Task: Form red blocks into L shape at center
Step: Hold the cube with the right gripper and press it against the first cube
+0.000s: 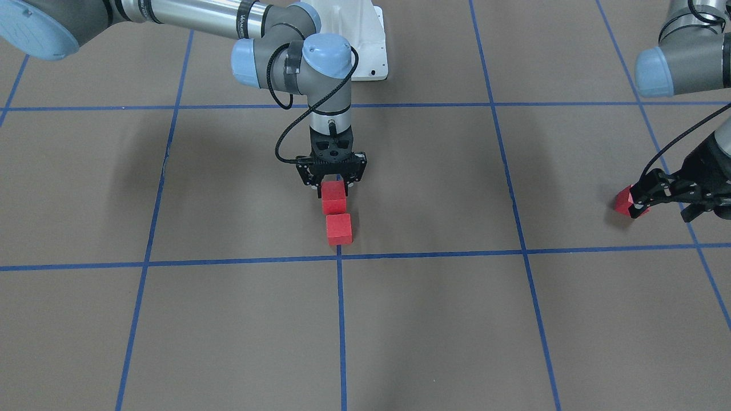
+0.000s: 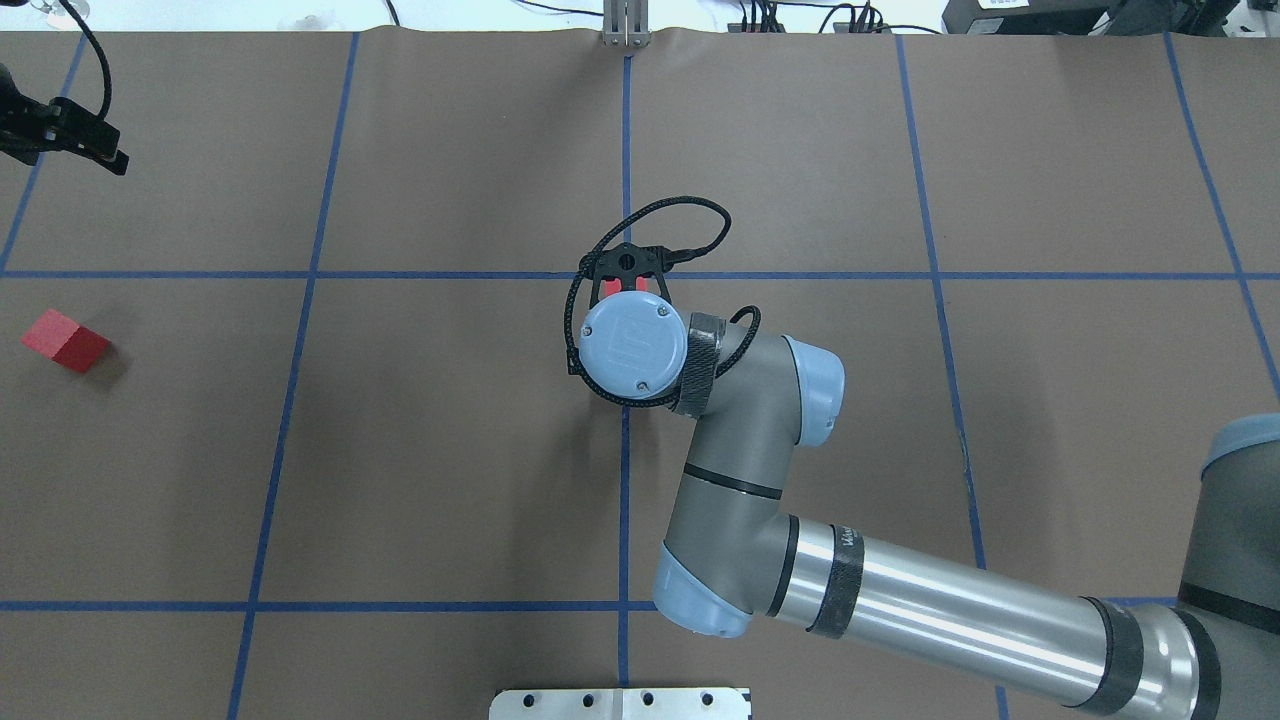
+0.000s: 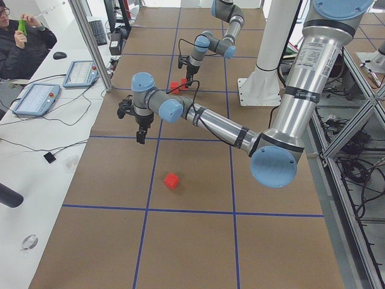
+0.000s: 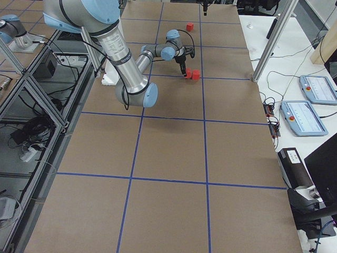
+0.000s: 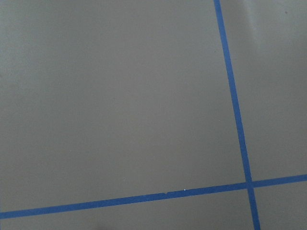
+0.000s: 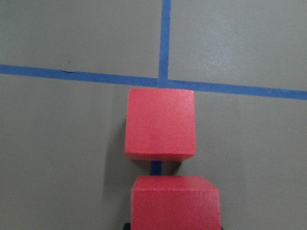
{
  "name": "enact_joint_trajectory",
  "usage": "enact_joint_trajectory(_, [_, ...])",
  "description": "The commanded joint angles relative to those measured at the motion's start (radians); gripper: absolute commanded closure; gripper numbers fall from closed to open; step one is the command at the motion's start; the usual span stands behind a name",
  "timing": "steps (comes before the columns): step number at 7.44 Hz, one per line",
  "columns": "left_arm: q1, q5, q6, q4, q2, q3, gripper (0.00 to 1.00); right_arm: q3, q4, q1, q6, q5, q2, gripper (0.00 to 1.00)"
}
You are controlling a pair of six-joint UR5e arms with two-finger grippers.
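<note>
Right gripper (image 1: 333,191) sits at centre of the front-facing view, pointing straight down, with its fingers pressed on both sides of the first red block (image 1: 333,202). That block is low at the table (image 1: 228,319).

The second red block (image 1: 338,228) lies just below it in the frame, free. There is a thin gap between the two, and the right wrist view shows tape in that gap. Both blocks sit in a line on the vertical blue tape line (image 1: 341,319), just above the grid crossing at mid-frame.

In the overhead view the right wrist covers most of this pair.

The third red block (image 2: 65,340) is at the far left of the overhead view, alone and turned at an angle to the grid, well apart from the other two.

Left gripper (image 1: 662,210) is at the right edge of the front-facing view, with its fingers spread and nothing between them. It overlaps the third block there. In the overhead view it is up in the top left corner, clear of that block, and in the left side view it hangs above the table. The left wrist view shows only brown surface and tape lines.
</note>
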Motion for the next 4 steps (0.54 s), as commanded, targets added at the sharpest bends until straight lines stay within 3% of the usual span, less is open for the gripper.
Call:
enact_joint_trajectory(1, [0.000,0.000,0.004,0.000,0.000,0.007,0.01,-0.012,0.027,0.001,-0.001,-0.001,0.002,1.00])
enact_joint_trajectory(4, [0.000,0.000,0.004,0.000,0.000,0.006,0.01,-0.026,0.044,0.004,-0.012,-0.001,0.002,1.00])
